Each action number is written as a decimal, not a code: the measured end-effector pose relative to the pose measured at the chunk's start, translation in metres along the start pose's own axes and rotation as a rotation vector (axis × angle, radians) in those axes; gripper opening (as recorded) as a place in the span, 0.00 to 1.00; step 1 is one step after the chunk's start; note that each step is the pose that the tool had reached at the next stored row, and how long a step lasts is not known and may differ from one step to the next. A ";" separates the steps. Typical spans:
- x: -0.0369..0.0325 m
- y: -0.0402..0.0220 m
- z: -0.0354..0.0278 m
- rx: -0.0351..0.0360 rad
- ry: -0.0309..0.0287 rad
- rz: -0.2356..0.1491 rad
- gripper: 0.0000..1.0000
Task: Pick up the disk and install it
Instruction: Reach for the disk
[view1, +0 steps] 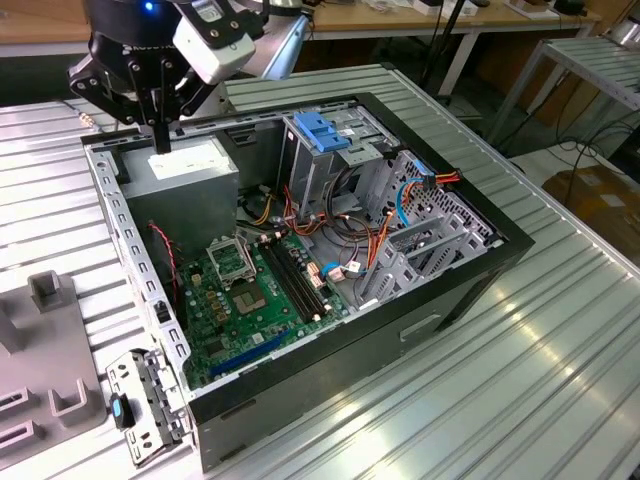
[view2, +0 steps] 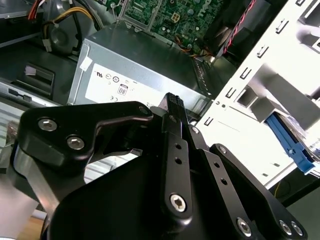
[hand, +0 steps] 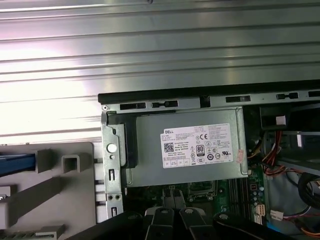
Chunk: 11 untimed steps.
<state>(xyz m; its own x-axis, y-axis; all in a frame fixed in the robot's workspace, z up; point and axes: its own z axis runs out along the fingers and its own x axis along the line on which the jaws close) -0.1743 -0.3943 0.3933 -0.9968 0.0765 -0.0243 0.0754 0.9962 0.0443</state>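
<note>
My gripper hangs over the back corner of the open computer case, just above the grey power-supply box. Its black fingers are shut with nothing between them, and they show in both wrist views. In the first wrist view a blue strip lies in the grey fixture beside the case. It may be the disk's rail; I cannot tell. In the second wrist view a blue plastic piece shows past the case's pale wall.
Inside the case lie the green motherboard, loose coloured cables and a metal drive cage topped by a fixed blue bracket. A loose metal bracket with a blue latch lies on the ribbed metal table by the case's near corner.
</note>
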 end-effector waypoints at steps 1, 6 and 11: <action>0.0012 0.0005 0.0000 0.0000 0.0001 0.000 0.11; 0.0158 0.0059 -0.0002 0.0005 0.0047 0.000 0.11; 0.0297 0.0095 -0.0003 0.0025 0.0335 0.001 0.11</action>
<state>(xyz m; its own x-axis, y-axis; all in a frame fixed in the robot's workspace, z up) -0.2032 -0.3827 0.3933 -0.9970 0.0765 0.0092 0.0768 0.9962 0.0418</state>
